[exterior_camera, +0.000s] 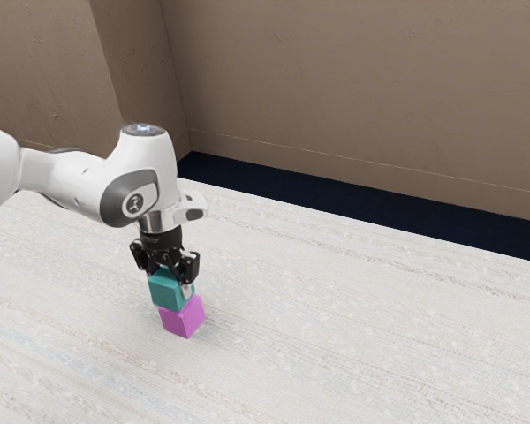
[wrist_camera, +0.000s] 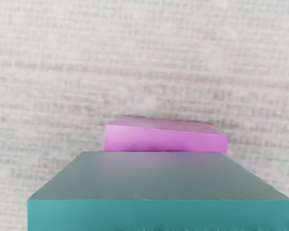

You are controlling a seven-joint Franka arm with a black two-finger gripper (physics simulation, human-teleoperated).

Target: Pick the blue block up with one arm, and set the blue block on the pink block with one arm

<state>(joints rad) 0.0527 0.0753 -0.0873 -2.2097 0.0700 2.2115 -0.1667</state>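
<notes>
Blue-green in colour, the blue block is pinched between the fingers of the pincer, resting on or just above the pink block, which stands on the pale surface. It looks offset toward the exterior view's left, overhanging one edge. Released like this, it could tip off; pressing down hard might shove the pink block sideways.
</notes>
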